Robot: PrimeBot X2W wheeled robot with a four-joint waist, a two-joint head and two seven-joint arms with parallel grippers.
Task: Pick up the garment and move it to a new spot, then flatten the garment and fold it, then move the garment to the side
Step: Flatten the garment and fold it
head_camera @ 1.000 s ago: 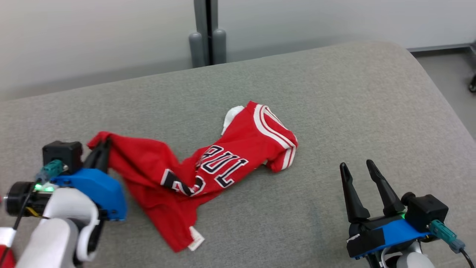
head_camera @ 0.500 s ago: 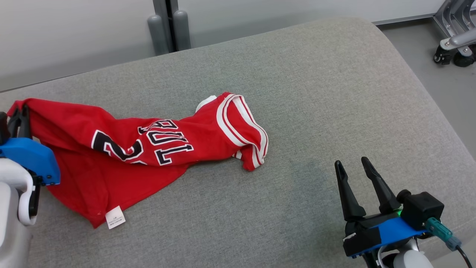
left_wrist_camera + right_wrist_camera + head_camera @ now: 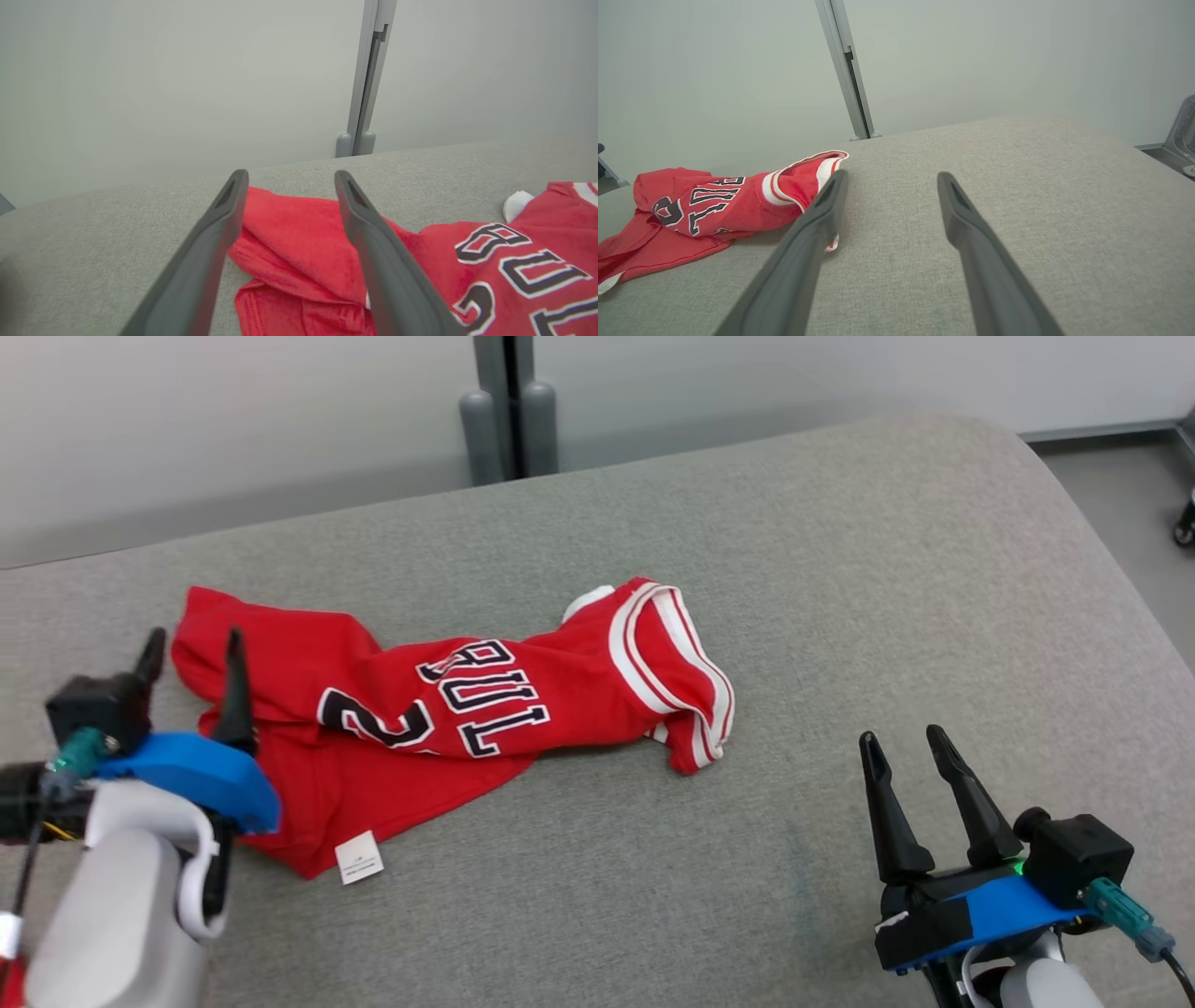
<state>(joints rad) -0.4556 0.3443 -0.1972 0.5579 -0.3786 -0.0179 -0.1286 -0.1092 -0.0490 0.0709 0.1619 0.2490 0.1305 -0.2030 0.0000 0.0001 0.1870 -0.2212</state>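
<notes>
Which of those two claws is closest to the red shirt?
The left gripper: its open fingers straddle the red jersey; the right gripper hangs over bare cushion.

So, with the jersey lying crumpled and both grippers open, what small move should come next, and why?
Probably bring the right gripper to the striped end of the jersey. It lies bunched, that gripper is open and apart from it, and the open left gripper stands over the other end.

The garment [image 3: 448, 709] lies on the cushion [image 3: 840, 569], one corner at the left gripper [image 3: 193, 642], the rest to its right; the right gripper [image 3: 901, 737] sits well beyond
</notes>
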